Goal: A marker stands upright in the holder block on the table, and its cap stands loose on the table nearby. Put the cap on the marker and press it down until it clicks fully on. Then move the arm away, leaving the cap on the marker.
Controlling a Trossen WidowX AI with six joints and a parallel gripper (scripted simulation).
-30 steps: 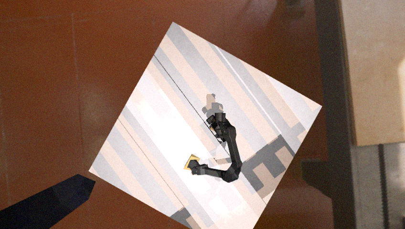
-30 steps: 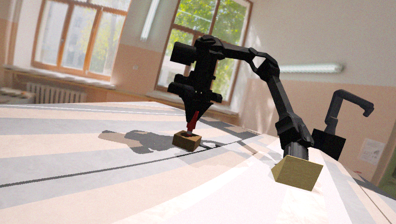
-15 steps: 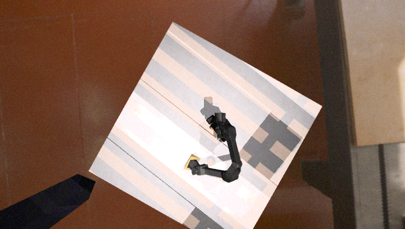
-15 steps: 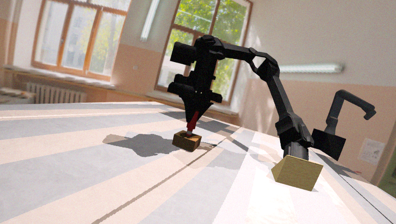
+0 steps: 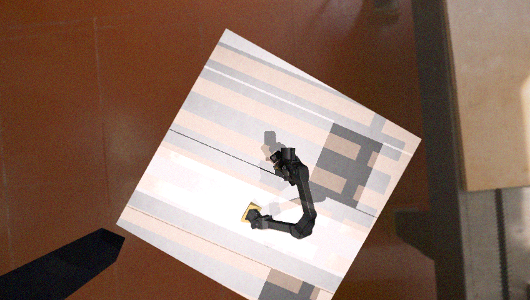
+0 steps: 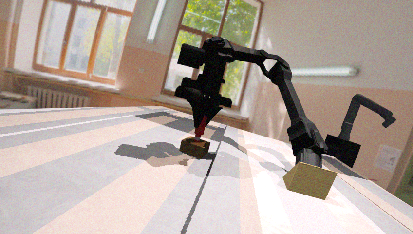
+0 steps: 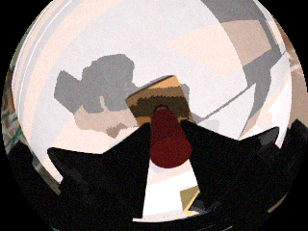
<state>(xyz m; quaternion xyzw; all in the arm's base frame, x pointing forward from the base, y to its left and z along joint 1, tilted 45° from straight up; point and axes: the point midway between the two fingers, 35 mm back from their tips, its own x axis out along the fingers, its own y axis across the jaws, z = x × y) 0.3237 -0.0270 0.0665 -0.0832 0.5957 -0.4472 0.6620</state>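
Gripper: pointing down a bit right of center in the top view, the gripper [image 5: 275, 165] [image 6: 201, 126] [image 7: 169, 140] is pinched shut on the red cap, so yeah, it's got it.
Cap: the red cap [image 6: 200, 127] [image 7: 169, 141] is between the fingertips, just below the middle of the exterior frame, leaning a little there.
Marker: only a short pale bit of the marker [image 6: 197, 138] peeks out between cap and block, can't tell if the cap's clicked fully on.
Holder block: the little brown block [image 6: 194, 147] [image 7: 159, 98] sits on the table [image 5: 223, 122] [image 6: 86, 197] [image 7: 159, 43], right under the cap, near center in the wrist view.
Arm: the black arm [image 5: 306, 197] [image 6: 292, 101] arches over from the right side of the exterior frame.
Wedge: a yellowish wedge [image 5: 245, 215] [image 6: 311, 181] [image 7: 188, 196] sits by the arm's foot, lower right in the exterior view.
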